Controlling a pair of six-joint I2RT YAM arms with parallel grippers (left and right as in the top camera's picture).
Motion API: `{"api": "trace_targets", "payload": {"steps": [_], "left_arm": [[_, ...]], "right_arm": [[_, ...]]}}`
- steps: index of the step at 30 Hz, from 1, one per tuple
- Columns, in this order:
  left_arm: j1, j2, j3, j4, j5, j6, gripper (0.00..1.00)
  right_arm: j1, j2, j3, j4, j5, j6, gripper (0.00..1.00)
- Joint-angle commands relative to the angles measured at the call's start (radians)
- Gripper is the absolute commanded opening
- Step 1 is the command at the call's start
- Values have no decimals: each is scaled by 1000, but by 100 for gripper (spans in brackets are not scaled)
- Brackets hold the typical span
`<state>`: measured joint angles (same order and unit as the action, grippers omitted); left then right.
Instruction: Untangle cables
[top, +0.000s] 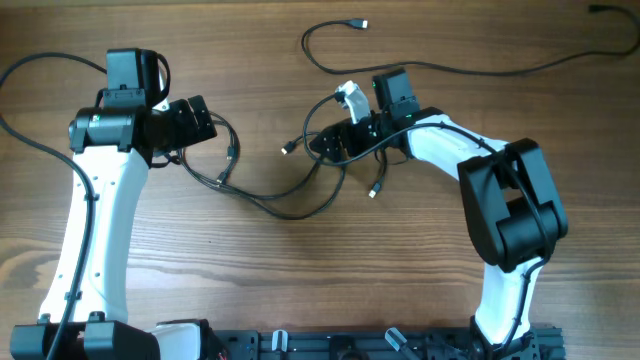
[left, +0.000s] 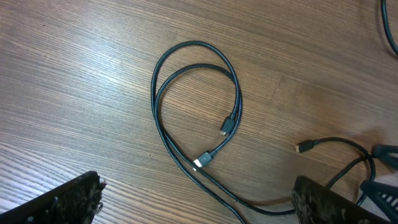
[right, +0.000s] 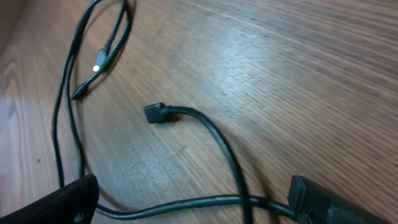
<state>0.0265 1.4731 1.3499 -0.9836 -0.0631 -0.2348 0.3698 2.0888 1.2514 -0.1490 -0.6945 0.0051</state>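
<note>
Left gripper (left: 199, 202) and right gripper (right: 193, 202) both hang with jaws apart, clamping nothing. The 3 cables (left: 238, 102) look light, limp and slippery; best pinched beside a plug (right: 155, 113), mid worktop (top: 300, 290).

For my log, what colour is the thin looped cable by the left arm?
Black; the thin looped cable shows best in the left wrist view.

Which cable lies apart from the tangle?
The top cable in the overhead view, curving toward the right edge; the other cables cross each other lower down.
</note>
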Motion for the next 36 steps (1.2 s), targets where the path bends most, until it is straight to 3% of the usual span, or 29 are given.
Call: {"api": "trace_targets", "payload": {"steps": [1,6,13,17,18,26,30,36], "left_arm": [[5,-16,-8,2,-11,-5,100],[5,-16,-8,1,-18,-5,100],[5,-16,-8,-5,-18,-5,100],[5,-16,-8,-6,-18,-5,100],[5,-16,-8,-6,-18,-5,100],[5,-16,-8,-4,-18,-5,100],[5,-16,-8,-1,-17,-5,100],[4,-16,-8,-2,-12,-5,100]], "right_arm": [[25,22,0,-2,-42,-31,100],[43,63,0,-1,-39,-22,99],[44,68,0,-4,-21,51,49],[44,68,0,-5,-2,104,9],[44,68,1,-6,-3,117,4],[17,-5,72,-60,-69,208,4],[5,-136,122,-83,-78,294,4],[1,-377,157,13,-19,426,4]]}}
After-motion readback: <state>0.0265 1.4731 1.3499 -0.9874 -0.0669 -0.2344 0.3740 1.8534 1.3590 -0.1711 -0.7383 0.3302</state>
